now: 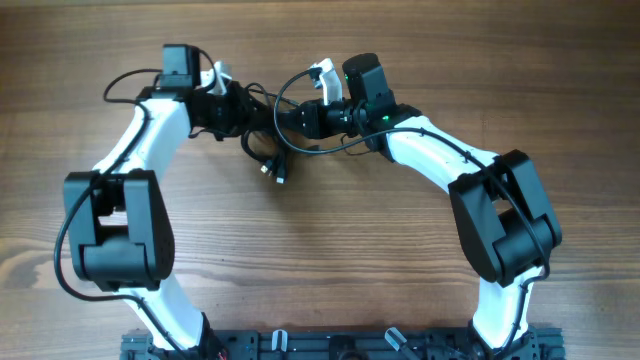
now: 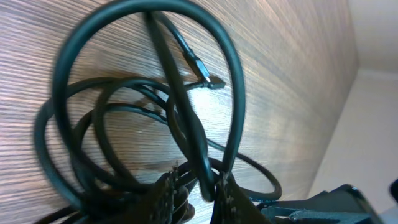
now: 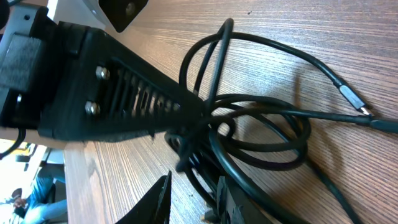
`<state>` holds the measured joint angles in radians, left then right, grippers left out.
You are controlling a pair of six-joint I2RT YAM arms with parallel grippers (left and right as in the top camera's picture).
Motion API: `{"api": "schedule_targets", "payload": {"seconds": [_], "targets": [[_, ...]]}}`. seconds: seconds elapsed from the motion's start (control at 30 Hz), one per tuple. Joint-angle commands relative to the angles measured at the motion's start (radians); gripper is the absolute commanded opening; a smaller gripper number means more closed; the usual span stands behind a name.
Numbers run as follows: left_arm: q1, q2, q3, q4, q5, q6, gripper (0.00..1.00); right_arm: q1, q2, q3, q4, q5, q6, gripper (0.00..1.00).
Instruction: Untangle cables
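Overhead, we see the cables [image 1: 265, 155] as a knotted clump in the upper middle of the frame on the wooden table [image 1: 350, 250]. The left gripper [image 1: 250, 108] and right gripper [image 1: 290, 115] reach into it from either side. In the left wrist view, loops fill the frame and one cord runs between the slightly parted jaws; we cannot tell whether it is pinched. In the right wrist view, cords pass between the jaws at the bottom edge, grip likewise unclear, and a plug [image 3: 353, 99] lies at right.
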<state>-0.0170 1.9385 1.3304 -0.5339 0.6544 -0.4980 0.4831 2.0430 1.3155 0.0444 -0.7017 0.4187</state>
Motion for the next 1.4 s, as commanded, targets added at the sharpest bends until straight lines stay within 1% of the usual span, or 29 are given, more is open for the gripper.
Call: {"api": "schedule_targets", "payload": {"seconds": [0.0, 0.07, 0.1, 0.17, 0.2, 0.27, 0.3, 0.4, 0.47, 0.5, 0.63, 0.7, 0.73, 0.83, 0.97, 1.23, 1.37], "targets": [[-0.025, -0.018, 0.004, 0.003, -0.036, 0.050, 0.18, 0.004, 0.007, -0.001, -0.003, 0.005, 0.003, 0.27], [-0.024, -0.018, 0.004, 0.003, -0.039, 0.050, 0.12, 0.004, 0.007, -0.001, -0.004, 0.005, 0.002, 0.27], [-0.022, -0.018, 0.004, 0.002, -0.040, 0.050, 0.10, 0.004, 0.007, -0.001, -0.004, 0.005, 0.002, 0.27], [-0.020, -0.018, 0.004, 0.002, -0.039, 0.050, 0.11, 0.004, 0.007, -0.001, -0.005, 0.005, 0.002, 0.27], [-0.020, -0.018, 0.004, 0.001, -0.038, 0.050, 0.13, 0.004, 0.007, -0.001, -0.005, 0.005, 0.002, 0.28], [-0.020, -0.018, 0.004, 0.003, -0.015, 0.050, 0.23, 0.004, 0.007, -0.001, -0.005, 0.005, 0.002, 0.29], [-0.020, -0.018, 0.004, 0.004, 0.001, 0.051, 0.26, 0.004, 0.007, -0.001, -0.005, 0.005, 0.002, 0.29], [-0.020, -0.018, 0.004, 0.005, 0.037, 0.102, 0.27, 0.003, 0.007, -0.001, -0.014, 0.005, 0.009, 0.30], [-0.019, -0.018, 0.004, 0.001, 0.037, 0.103, 0.27, 0.004, 0.007, -0.001, -0.021, 0.006, 0.022, 0.30], [-0.019, -0.018, 0.004, -0.001, 0.036, 0.103, 0.26, 0.003, 0.007, -0.001, -0.024, 0.006, 0.030, 0.30], [-0.018, -0.018, 0.004, -0.002, 0.037, 0.103, 0.12, 0.002, 0.007, -0.001, -0.031, 0.014, 0.064, 0.30], [-0.015, -0.018, 0.004, -0.002, 0.037, 0.102, 0.11, -0.001, 0.007, -0.001, -0.045, 0.031, 0.087, 0.30], [-0.013, -0.018, 0.004, -0.002, 0.042, 0.102, 0.11, -0.003, 0.007, -0.001, -0.047, 0.032, 0.085, 0.31], [-0.010, -0.020, 0.004, -0.001, 0.068, 0.103, 0.20, -0.007, 0.007, -0.001, -0.053, 0.032, 0.086, 0.31], [-0.012, -0.020, 0.004, -0.001, 0.068, 0.133, 0.23, -0.006, 0.007, -0.001, -0.053, 0.032, 0.090, 0.31], [-0.012, -0.020, 0.004, -0.013, 0.067, 0.134, 0.23, -0.007, 0.007, -0.001, -0.056, 0.034, 0.113, 0.32], [-0.021, -0.020, 0.004, -0.018, 0.067, 0.155, 0.24, -0.007, 0.007, -0.001, -0.085, 0.092, 0.150, 0.34]]}}
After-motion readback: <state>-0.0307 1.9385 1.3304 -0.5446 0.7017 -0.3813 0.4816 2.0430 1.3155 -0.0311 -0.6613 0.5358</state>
